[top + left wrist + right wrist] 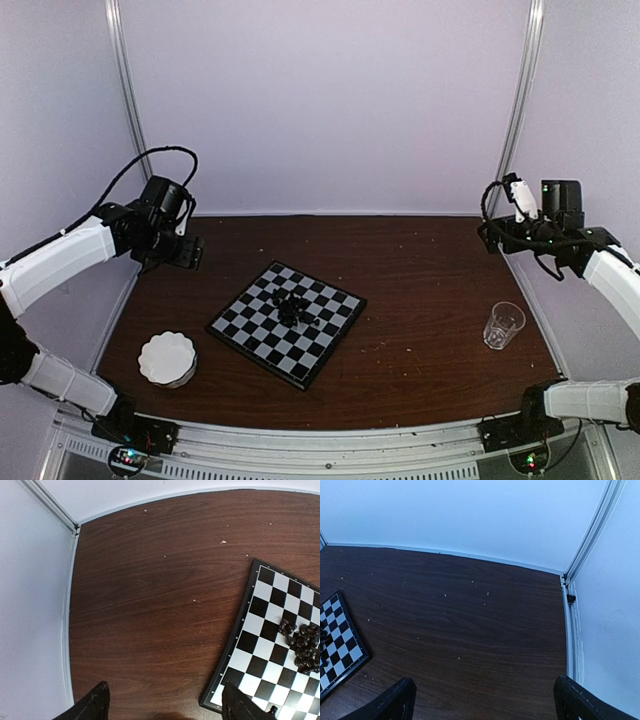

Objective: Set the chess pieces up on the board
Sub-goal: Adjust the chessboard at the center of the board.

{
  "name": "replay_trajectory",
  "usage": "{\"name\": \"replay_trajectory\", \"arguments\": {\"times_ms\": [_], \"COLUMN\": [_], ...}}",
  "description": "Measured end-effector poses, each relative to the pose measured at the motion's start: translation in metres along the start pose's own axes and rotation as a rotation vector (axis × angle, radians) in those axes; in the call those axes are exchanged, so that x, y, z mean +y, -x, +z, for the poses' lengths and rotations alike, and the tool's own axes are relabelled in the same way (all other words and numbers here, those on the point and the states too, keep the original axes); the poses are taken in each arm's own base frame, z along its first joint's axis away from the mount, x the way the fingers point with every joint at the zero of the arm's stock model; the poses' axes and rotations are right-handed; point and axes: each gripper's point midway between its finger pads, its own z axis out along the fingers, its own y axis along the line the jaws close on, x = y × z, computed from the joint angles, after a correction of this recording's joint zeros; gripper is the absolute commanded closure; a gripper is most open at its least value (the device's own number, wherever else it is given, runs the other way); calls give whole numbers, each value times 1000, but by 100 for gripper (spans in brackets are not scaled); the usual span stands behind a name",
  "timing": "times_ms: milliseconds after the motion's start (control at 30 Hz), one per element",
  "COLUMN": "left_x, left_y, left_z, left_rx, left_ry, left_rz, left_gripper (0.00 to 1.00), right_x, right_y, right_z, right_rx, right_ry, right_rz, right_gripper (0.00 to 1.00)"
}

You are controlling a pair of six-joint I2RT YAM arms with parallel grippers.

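The board (262, 338), black and pale squares with a dark rim, lies turned like a diamond in the middle of the brown table. Several tiny black chess pieces (294, 305) are heaped together near its centre. In the left wrist view the board (260, 630) fills the right side, with the pieces (303, 647) clustered near the frame edge. My left gripper (164, 706) hangs open above bare table left of the board, at the far left in the top view (178, 252). My right gripper (485, 700) is open over the far right corner (492, 235), nothing between its fingers. The board's corner (340, 645) shows at left there.
A round white scalloped dish (167, 359) sits near the front left. A clear drinking glass (503, 325) stands on the right side of the table. Pale walls and metal corner posts (128, 95) enclose the table on three sides.
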Motion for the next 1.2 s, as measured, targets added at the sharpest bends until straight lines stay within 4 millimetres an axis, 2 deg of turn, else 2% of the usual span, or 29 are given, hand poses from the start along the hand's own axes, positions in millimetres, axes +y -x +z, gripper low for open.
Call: {"name": "replay_trajectory", "arguments": {"times_ms": [233,433,667,800,867,1033,1200], "left_x": [17,11,-12,-29,-39,-63,-80], "left_y": [-14,-35,-66,-76,-80,-87,-88], "left_z": [38,73,109,122,127,138,139], "left_rx": [103,221,368,423,445,492,509], "left_ry": [-24,-92,-192,-265,-312,-424,-491], "left_rz": [-97,-185,-267,-310,-333,-387,-406], "left_gripper": [21,23,19,19,21,23,23], "right_x": [4,28,92,136,156,195,223], "right_y": [-33,-58,-79,-88,-95,-119,-138], "right_z": [31,62,115,147,159,177,187], "right_rx": [93,192,346,425,460,553,628], "right_ry": [55,169,369,503,562,675,758], "right_rz": [-65,-165,-315,-373,-387,-422,-424], "right_gripper": [3,11,20,21,18,12,7]}}
